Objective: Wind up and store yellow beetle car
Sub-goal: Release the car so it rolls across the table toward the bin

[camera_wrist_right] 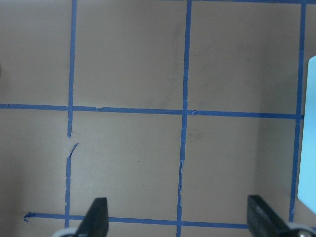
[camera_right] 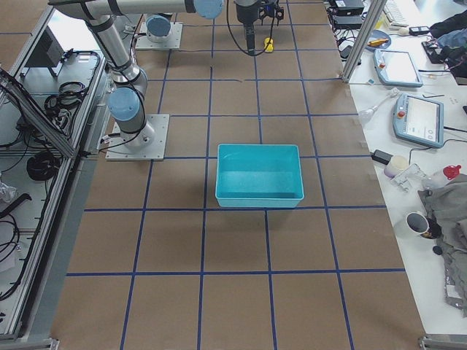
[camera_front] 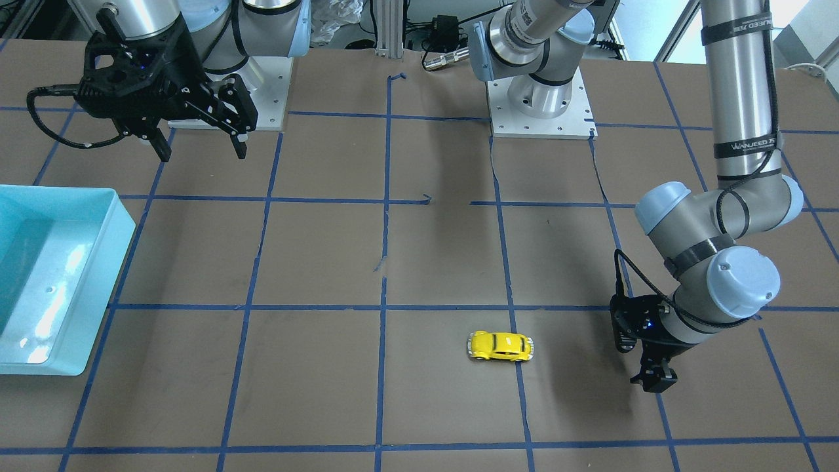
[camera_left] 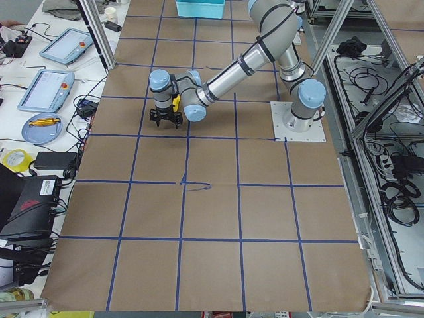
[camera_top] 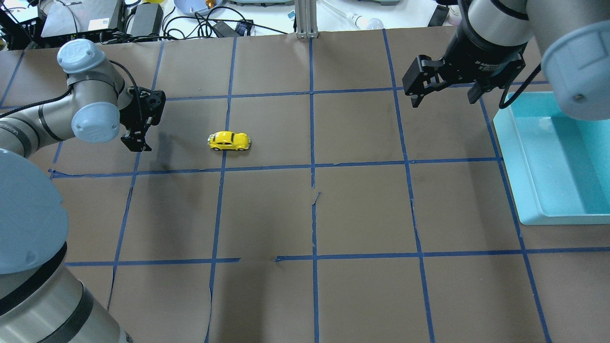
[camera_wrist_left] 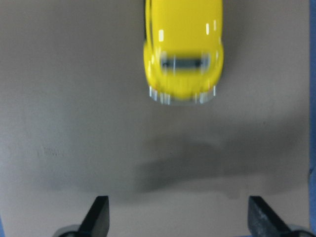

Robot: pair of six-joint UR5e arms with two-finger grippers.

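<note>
The yellow beetle car (camera_top: pixel 229 141) stands on its wheels on the brown table, apart from both grippers. It also shows in the front view (camera_front: pixel 501 346). In the left wrist view the car (camera_wrist_left: pixel 183 54) lies straight ahead, beyond the fingertips. My left gripper (camera_top: pixel 136 143) hangs low over the table to the car's left; it is open and empty, with both fingers apart in its wrist view (camera_wrist_left: pixel 178 217). My right gripper (camera_top: pixel 444 99) is open and empty, high over the table beside the bin, far from the car.
A light teal bin (camera_top: pixel 507 162) stands empty on the robot's right side of the table and also shows in the front view (camera_front: pixel 108 295). Blue tape lines grid the brown paper. Cables and devices lie beyond the table's far edge.
</note>
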